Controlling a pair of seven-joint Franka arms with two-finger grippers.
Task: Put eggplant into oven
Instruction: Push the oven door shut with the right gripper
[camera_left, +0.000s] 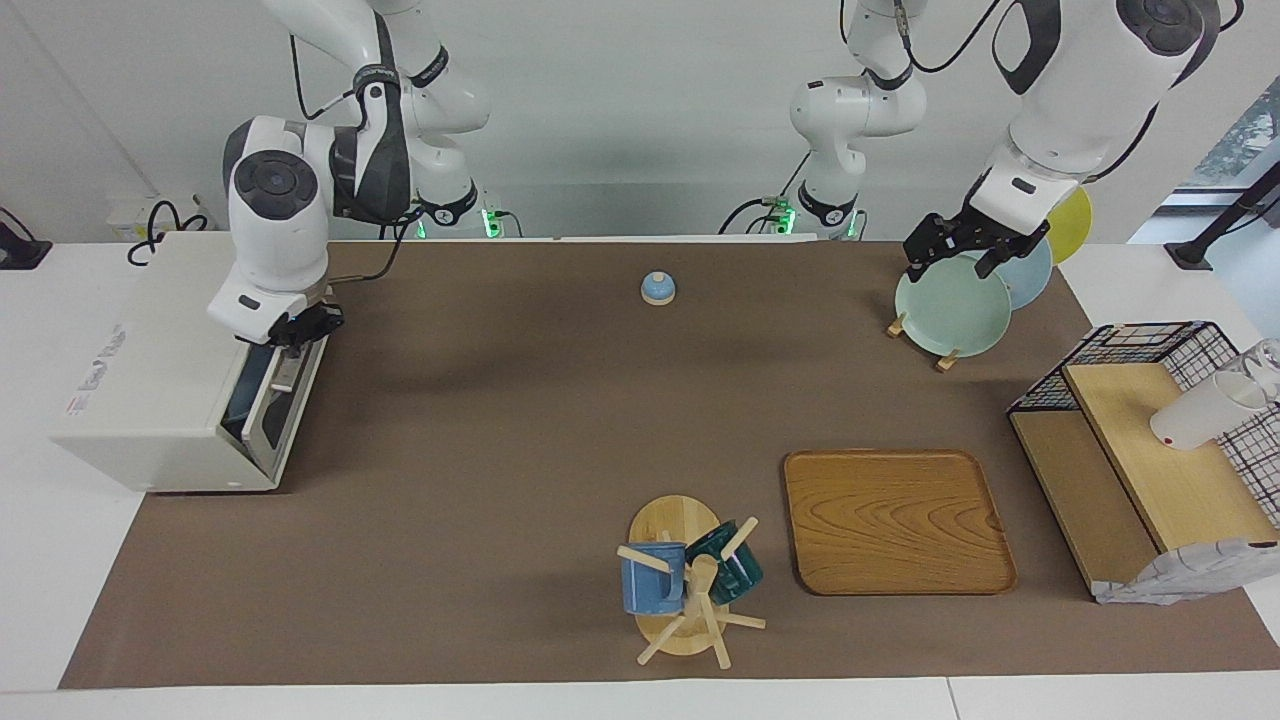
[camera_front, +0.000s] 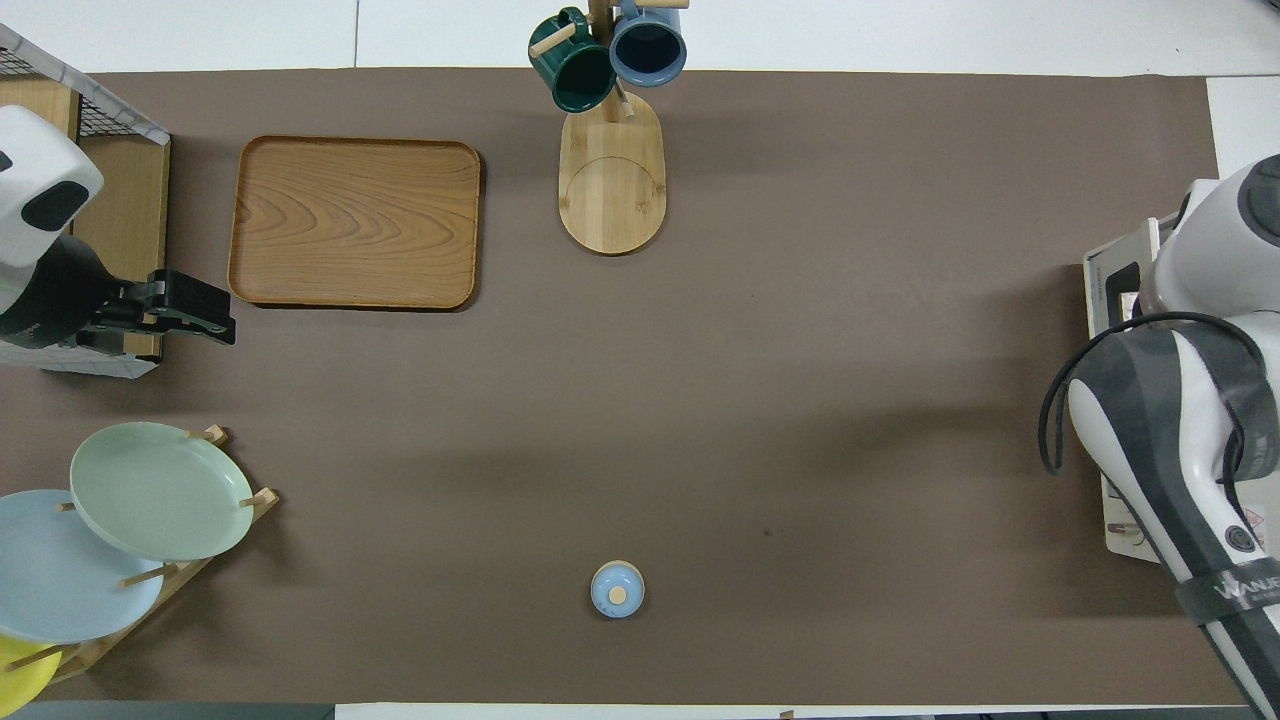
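Note:
The eggplant shows in neither view. The off-white oven (camera_left: 150, 380) stands at the right arm's end of the table. Its dark glass door (camera_left: 248, 385) leans slightly out at the top. My right gripper (camera_left: 292, 335) is down at the door's top edge, by the metal handle (camera_left: 288, 378). In the overhead view the right arm covers most of the oven (camera_front: 1115, 290) and hides the right gripper. My left gripper (camera_left: 955, 262) hangs open and empty between the plate rack and the wooden tray; it also shows in the overhead view (camera_front: 212, 318).
A rack of green (camera_left: 950, 312), blue and yellow plates stands near the left arm's base. There are also a wooden tray (camera_left: 895, 520), a mug tree (camera_left: 690, 590) with two mugs, a small blue lid (camera_left: 657, 288), and a wire-and-wood shelf (camera_left: 1150, 470) holding a white cup.

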